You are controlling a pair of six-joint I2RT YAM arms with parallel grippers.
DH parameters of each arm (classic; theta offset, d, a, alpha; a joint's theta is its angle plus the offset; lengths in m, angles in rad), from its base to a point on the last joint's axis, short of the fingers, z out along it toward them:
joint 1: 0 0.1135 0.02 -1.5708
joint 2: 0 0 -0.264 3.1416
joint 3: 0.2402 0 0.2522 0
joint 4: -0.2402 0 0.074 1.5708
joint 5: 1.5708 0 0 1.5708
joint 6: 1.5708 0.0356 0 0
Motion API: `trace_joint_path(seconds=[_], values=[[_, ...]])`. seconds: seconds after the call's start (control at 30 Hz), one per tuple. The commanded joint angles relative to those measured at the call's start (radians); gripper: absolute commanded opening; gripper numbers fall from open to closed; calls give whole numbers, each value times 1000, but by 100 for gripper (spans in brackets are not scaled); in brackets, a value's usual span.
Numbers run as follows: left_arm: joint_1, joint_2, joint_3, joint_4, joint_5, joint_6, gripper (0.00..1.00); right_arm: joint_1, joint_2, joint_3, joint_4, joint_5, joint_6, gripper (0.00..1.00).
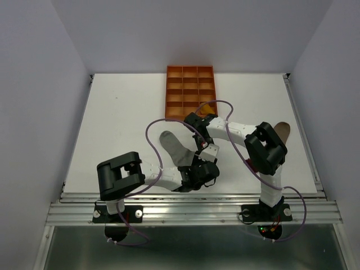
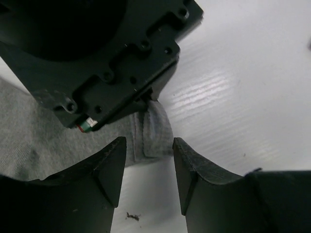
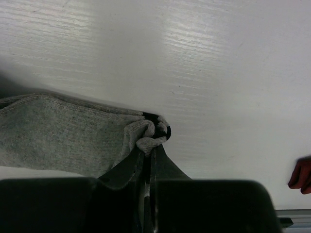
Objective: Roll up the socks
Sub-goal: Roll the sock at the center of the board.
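Note:
The grey sock [image 1: 173, 143] lies flat on the white table, running from the centre toward the near edge. My right gripper [image 1: 201, 156] is shut on its bunched black-and-white striped cuff [image 3: 154, 132], and the sock body [image 3: 63, 141] spreads to the left. My left gripper [image 1: 195, 170] is open, just short of the sock's folded end [image 2: 155, 128], which lies ahead between the fingers [image 2: 114, 165]. The right gripper's black body [image 2: 97, 58] is right above that end. A mustard sock [image 1: 209, 107] lies in the tray. A taupe sock [image 1: 284, 130] lies at the right, partly hidden behind the right arm.
The orange compartmented tray [image 1: 190, 70] stands at the back centre of the table. Purple cables [image 1: 151, 132] loop over the middle. The two wrists sit very close together in front of the tray.

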Motion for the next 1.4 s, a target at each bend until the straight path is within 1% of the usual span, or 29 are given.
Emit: trace_joint_path(seconds=[0.0,0.1,0.2,0.23,0.3,0.4,0.43,0.5,0.53,0.57,0.6,0.63,0.67,0.7,0.77,0.8,0.83,0.87,0.9,0.97,1.0,1.03,1.07,1.17,1.37], values=[[33,-9,0,59,23,21,55,21,113,-67,162,-172,45,2],[54,7,4,62,52,22,54,21,113,-70,162,-172,47,2],[73,21,7,54,75,13,49,12,108,-76,165,-177,48,2],[79,21,4,54,96,16,46,12,107,-79,168,-180,50,2],[79,21,3,56,104,25,45,1,104,-81,166,-178,51,3],[95,39,15,5,92,-4,36,1,90,-86,173,-184,53,3],[105,56,27,-36,89,-19,36,1,78,-89,177,-186,55,3],[129,68,27,-53,104,-39,36,1,70,-98,179,-184,56,3],[135,70,21,-61,105,-45,32,1,68,-99,179,-183,58,4],[143,65,17,-59,116,-48,26,1,64,-104,182,-184,59,5],[149,61,15,-59,121,-48,15,1,61,-107,185,-183,61,8],[158,50,7,-55,124,-48,0,1,58,-110,186,-181,67,10],[163,47,3,-53,135,-48,0,-8,45,-112,188,-171,71,17],[168,45,0,-53,141,-53,0,-8,38,-113,191,-169,73,20],[188,51,-6,-53,174,-58,0,-8,16,-106,205,-169,76,22],[194,56,-6,-56,199,-64,0,-8,-11,-101,211,-171,75,27],[207,62,-14,-58,214,-70,0,-8,-27,-90,225,-172,76,29],[214,65,-16,-61,223,-79,0,-8,-42,-87,235,-175,78,34],[221,65,-17,-65,242,-85,0,-19,-56,-83,245,-180,79,43],[241,67,-26,-75,262,-108,0,-57,-97,-75,281,-200,94,44],[246,65,-29,-76,273,-110,0,-57,-111,-75,297,-218,99,45],[250,65,-37,-72,276,-110,0,-83,-133,-76,330,-241,108,45],[252,64,-39,-70,277,-111,0,-97,-142,-79,347,-296,114,45],[266,62,-45,-61,300,-122,0,-128,-183,-116,406,-358,117,45],[318,31,-101,-23,389,-163,0,-169,-246,-237,461,-394,121,46]])
